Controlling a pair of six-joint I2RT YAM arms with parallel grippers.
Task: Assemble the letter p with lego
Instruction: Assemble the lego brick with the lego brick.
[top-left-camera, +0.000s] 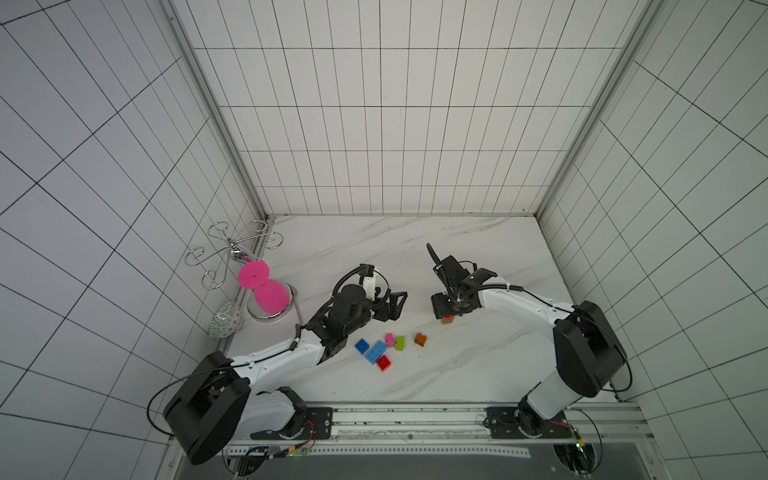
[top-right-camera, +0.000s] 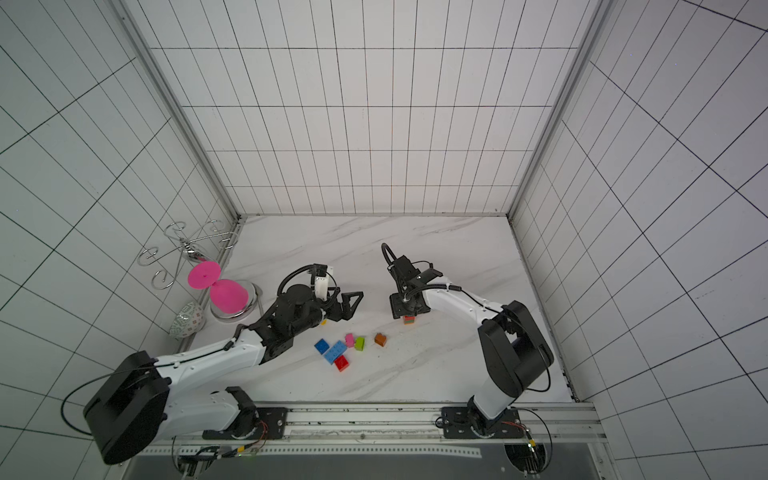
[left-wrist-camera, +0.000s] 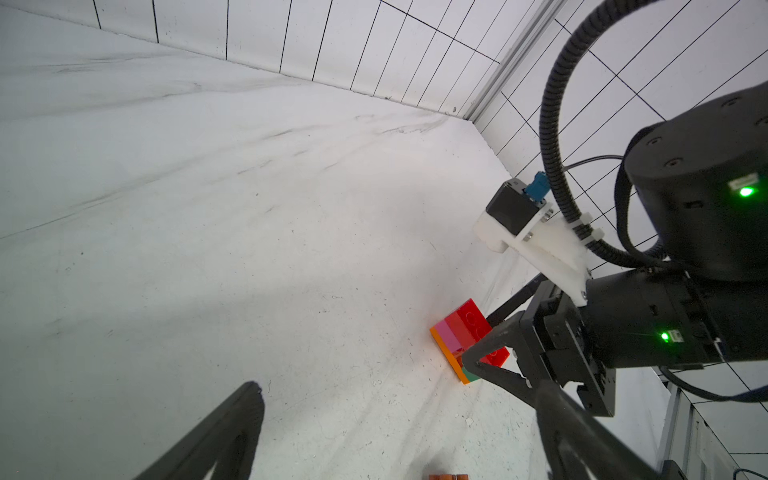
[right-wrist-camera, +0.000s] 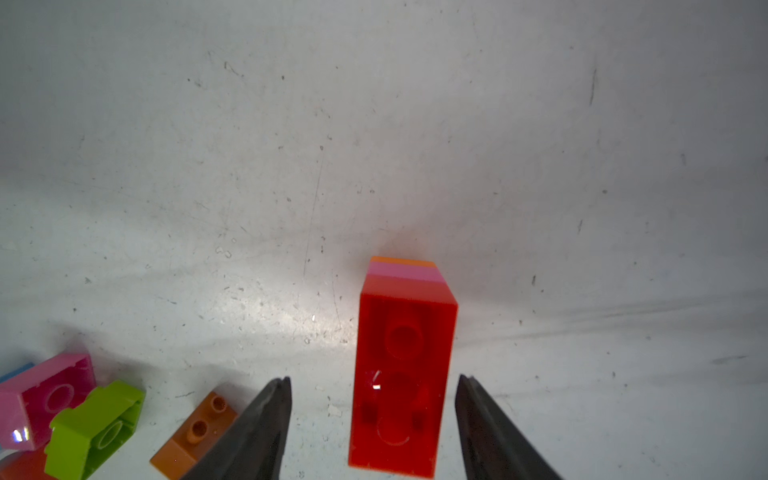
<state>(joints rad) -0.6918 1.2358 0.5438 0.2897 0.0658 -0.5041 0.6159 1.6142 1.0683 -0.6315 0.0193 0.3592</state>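
Lego stack (right-wrist-camera: 402, 374), red hollow underside showing, pink, orange layers behind

A: Pose of the left arm (top-left-camera: 270, 361)?
B: It comes up from lower left toward mid-frame in both top views. The left gripper (top-left-camera: 394, 304) is roughly level, fingers (left-wrist-camera: 232, 432) spread wide.
A: And the right arm (top-left-camera: 519, 303)?
B: It folds in from lower right. The right gripper (right-wrist-camera: 374, 380) points down, fingers parted.
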